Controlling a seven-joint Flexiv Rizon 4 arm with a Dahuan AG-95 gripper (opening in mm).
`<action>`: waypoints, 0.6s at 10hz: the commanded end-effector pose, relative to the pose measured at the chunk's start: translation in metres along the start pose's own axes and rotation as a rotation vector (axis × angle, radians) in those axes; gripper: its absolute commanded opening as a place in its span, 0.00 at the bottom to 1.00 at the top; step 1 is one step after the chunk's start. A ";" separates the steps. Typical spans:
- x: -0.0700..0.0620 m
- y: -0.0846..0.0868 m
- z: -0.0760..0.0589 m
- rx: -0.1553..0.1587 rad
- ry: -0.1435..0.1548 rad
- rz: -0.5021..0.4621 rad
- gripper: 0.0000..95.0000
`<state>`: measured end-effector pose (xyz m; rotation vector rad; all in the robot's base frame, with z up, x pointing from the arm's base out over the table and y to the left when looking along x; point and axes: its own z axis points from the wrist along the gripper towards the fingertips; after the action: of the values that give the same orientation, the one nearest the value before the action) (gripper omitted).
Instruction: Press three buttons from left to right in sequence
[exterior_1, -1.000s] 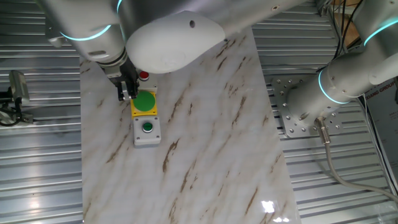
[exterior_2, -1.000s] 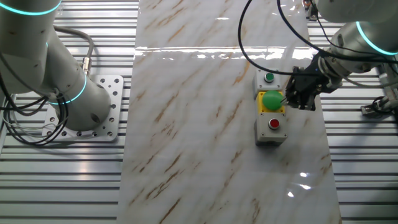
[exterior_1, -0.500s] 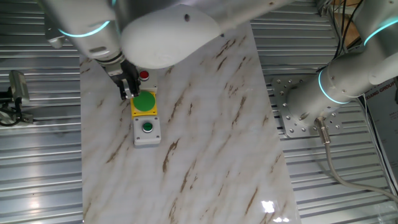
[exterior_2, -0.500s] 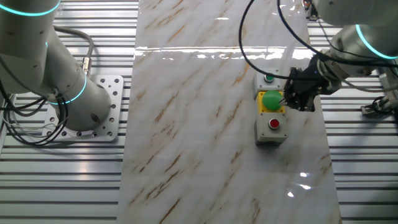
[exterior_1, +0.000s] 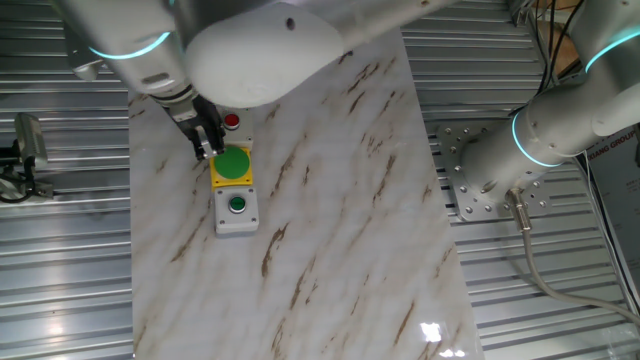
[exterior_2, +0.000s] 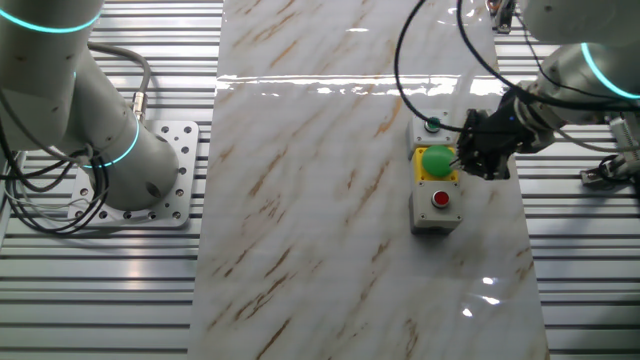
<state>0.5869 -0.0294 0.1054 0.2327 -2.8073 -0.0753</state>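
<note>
- the three boxes sit in a straight row on the marble worktop, touching end to end — the row's long axis runs toward and away from the camera in both fixed views
- in the one fixed view the nearest box is the small green button on grey, then the large round green button on yellow, then the small red button on grey, partly under the arm
- the other fixed view reverses the order: small red button nearest, large round green button in the middle, small green button farthest
- the pincer stands just beside the yellow box, off its side rather than above the cap — in the other fixed view the pincer is likewise at that box's edge
- nothing is held; whether its fingers are apart or together i cannot tell; the tips are too dark and small
- judgement: the next press turns on a short sideways shift across the row's axis to get over the large green cap, then straight down
</note>
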 end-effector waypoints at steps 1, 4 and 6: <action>-0.006 0.000 -0.002 0.003 0.008 0.073 0.00; -0.006 0.000 -0.002 0.006 -0.003 0.126 0.00; -0.006 0.003 -0.001 0.005 -0.008 0.149 0.00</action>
<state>0.5864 -0.0265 0.1046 0.0324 -2.8346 -0.0292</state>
